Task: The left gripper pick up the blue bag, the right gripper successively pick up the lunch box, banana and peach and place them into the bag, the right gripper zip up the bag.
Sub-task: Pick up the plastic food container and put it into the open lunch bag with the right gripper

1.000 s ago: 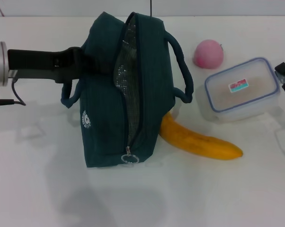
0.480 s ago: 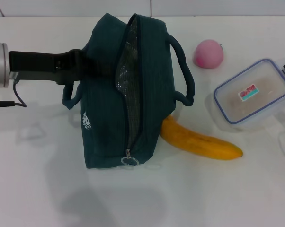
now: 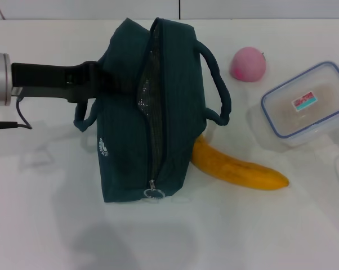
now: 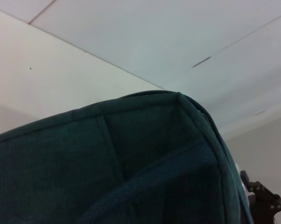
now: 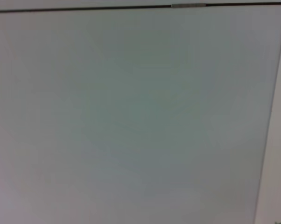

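The blue bag (image 3: 124,129) hangs above the white table, its top zip open along its length and silver lining showing. My left gripper (image 3: 96,81) is shut on the bag's left side, with the fingers hidden by fabric; the bag (image 4: 131,163) fills the lower part of the left wrist view. The clear lunch box (image 3: 307,104) with a blue-rimmed lid hangs tilted at the right edge, held by my right gripper, which is almost wholly outside the head view. The yellow banana (image 3: 237,169) lies beside the bag's lower right corner. The pink peach (image 3: 248,63) sits behind it.
The bag's zip pull ring (image 3: 152,192) hangs at the near end. A black cable (image 3: 12,115) trails under the left arm. The right wrist view holds only pale blank surface.
The lunch box has risen off the table and shifted right and back, tilting as it went. The bag has stayed almost in place.
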### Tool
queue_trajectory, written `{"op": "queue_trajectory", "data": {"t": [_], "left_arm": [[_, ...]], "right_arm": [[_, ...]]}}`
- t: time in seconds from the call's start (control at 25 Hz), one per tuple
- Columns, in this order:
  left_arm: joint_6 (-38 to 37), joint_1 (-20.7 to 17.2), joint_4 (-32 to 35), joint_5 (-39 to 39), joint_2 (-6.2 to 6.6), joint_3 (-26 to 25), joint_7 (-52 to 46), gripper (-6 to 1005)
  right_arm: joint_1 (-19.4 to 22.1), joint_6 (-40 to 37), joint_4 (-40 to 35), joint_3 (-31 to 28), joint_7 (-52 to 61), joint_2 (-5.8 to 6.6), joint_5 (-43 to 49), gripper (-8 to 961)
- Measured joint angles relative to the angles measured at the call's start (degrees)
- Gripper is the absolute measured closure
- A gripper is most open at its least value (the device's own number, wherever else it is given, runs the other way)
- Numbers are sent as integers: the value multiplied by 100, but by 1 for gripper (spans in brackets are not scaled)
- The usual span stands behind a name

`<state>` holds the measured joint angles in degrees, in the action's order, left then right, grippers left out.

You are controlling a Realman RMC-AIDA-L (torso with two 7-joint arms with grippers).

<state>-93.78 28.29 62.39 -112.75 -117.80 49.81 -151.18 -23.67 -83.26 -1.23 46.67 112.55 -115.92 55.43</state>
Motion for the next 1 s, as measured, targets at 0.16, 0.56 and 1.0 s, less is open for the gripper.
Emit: {"op": "queue_trajectory", "data": {"t": [0.16, 0.56, 1.0], "left_arm": [[0, 32, -111, 0, 14, -4, 59, 976], [0, 150, -122, 5, 28, -6, 86, 977], [-9, 231, -122, 9, 25, 5, 91, 977]], "right_arm": [[-8, -174, 51, 0, 145, -10, -134, 854], [-207, -986, 507, -13, 338, -35, -585, 854], [-766, -1754, 779, -430, 532, -35, -567, 854]]}}
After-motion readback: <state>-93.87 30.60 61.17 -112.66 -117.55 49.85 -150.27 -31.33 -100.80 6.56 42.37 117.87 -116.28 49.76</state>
